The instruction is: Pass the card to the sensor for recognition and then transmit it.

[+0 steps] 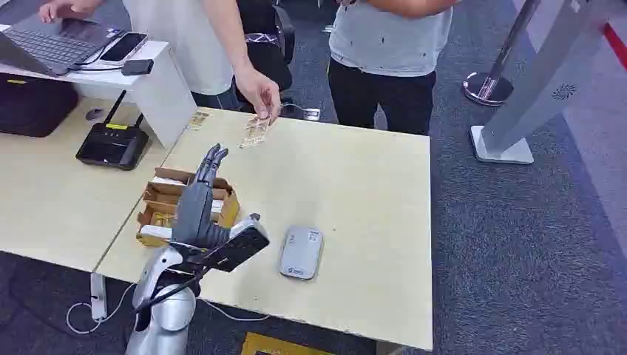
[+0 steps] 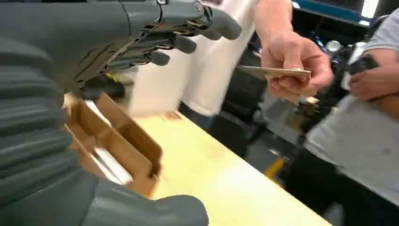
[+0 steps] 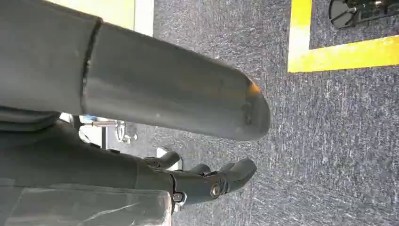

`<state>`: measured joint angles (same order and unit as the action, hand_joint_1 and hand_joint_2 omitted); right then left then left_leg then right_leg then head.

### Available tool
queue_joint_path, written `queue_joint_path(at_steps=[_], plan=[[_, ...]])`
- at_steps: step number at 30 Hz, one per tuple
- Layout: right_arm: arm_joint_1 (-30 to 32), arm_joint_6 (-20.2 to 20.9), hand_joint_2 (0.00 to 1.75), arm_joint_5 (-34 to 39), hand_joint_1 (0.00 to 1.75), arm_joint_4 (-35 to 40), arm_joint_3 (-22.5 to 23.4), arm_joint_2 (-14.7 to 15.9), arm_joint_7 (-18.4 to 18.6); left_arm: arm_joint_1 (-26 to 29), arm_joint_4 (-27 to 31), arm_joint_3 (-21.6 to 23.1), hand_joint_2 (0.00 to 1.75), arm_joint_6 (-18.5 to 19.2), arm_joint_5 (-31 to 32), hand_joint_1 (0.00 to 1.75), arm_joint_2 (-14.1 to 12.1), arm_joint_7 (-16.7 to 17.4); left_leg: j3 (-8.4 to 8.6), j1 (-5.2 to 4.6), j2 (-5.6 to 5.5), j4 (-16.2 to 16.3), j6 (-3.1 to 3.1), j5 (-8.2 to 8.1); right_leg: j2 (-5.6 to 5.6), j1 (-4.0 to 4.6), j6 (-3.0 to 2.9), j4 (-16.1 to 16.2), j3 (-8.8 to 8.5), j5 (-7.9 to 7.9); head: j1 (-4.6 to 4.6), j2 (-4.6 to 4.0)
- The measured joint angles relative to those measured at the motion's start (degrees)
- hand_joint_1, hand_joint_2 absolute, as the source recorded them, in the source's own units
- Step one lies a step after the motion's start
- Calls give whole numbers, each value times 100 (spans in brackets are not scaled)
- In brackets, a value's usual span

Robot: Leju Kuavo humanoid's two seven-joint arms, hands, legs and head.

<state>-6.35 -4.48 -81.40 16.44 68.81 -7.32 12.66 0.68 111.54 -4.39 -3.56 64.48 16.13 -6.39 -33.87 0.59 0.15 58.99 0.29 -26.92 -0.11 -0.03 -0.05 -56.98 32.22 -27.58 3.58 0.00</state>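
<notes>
A person's hand (image 1: 259, 90) holds a tan card (image 1: 256, 130) low over the far edge of the pale table (image 1: 355, 185); the left wrist view shows the card (image 2: 275, 72) pinched flat in that hand (image 2: 294, 61). The grey sensor pad (image 1: 301, 252) lies near the table's front edge. My left hand (image 1: 200, 200) is raised over a cardboard box, its fingers (image 2: 188, 28) straight and apart, holding nothing, well short of the card. My right hand (image 3: 207, 181) hangs over the carpet with loosely spread fingers and holds nothing.
An open cardboard box (image 1: 185, 203) with dividers sits under my left hand. A black router (image 1: 112, 144), a laptop (image 1: 52, 44) and a phone (image 1: 122, 46) lie at the left. A second person (image 1: 388, 52) stands behind the table. A grey stand (image 1: 517, 111) rises at the right.
</notes>
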Motion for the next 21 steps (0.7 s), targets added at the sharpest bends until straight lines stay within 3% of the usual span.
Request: queue_joint_path(at_steps=[3, 7, 10, 16, 21], plan=[[2, 2, 0, -2, 0, 0, 0, 0, -9, -89, 11, 2, 175, -53, 326, 0, -37, 121, 1, 0, 1, 0, 0, 0, 1, 0, 0, -1, 0, 0, 0, 0], [1, 17, 0, -37, 0, 0, -9, 0, -35, -282, 9, 2, 175, -123, 1746, 0, -279, 668, 1, 0, 1, 0, 0, 0, 1, 0, -1, -1, 1, 0, 0, 0], [-3, 31, 0, -61, 0, 0, -24, 0, -37, -441, -15, 7, 175, -109, 2402, 0, -472, 915, 2, 1, 1, 0, -1, 1, 2, 0, -1, -1, 1, 0, 0, 0], [-4, 35, 0, -94, 0, 0, -79, 0, -50, -578, -155, 206, 175, -94, 2552, 0, -861, 1314, 2, 1, 2, 0, -1, 1, 3, 1, -1, -2, 1, 0, 0, 0], [-3, 48, 0, -98, 0, 0, -103, 0, -50, -600, -271, 420, 175, -66, 2559, 0, -1056, 1438, 2, 0, 2, 0, -1, 0, 3, 0, -1, -1, 1, 0, -2, 0]])
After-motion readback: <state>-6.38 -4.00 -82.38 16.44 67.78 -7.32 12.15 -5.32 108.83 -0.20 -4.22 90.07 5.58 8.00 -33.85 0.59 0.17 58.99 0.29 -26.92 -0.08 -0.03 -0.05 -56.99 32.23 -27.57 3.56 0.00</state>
